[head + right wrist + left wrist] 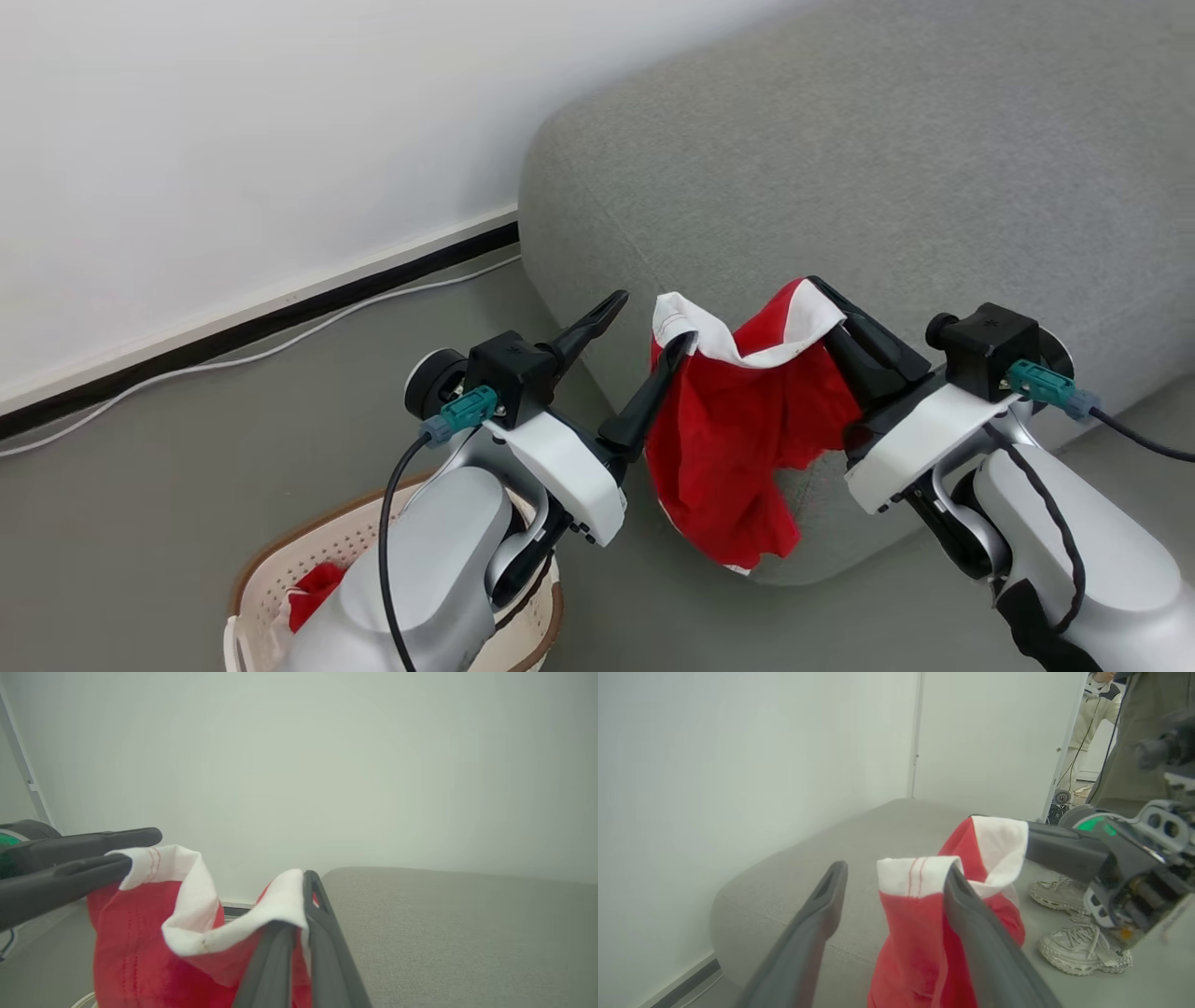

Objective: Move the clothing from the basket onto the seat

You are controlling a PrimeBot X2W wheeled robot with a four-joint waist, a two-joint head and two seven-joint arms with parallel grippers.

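A red garment [738,439] of soft, limp fabric with a broad white hem hangs in the air in front of the rounded corner of a large sofa [887,168] covered in light grey woven cloth. Its lower edge droops beside the sofa's front. Whether it touches the upholstery cannot be made out.

The right gripper [822,287] has its two long dark fingers pressed together on one end of the white hem, and the cloth partly wraps their tips. The left gripper [651,322] has its fingers spread wide. The other end of the hem lies against one of them, while the other stands clear in the air. It is unclear whether the cloth is hooked there or merely resting.

At the lower left, an oval cream plastic basket [308,551] with perforated walls and a brown rim stands on the grey floor [233,420]. It is largely hidden behind the pale left forearm [420,579] and cut off by the picture's edge. A second red piece [313,593] shows inside it.

In the left wrist view, pale laced sneakers [1083,947] stand on the floor beyond the garment. A person [1099,704] in a light jacket is cropped at the top right corner.
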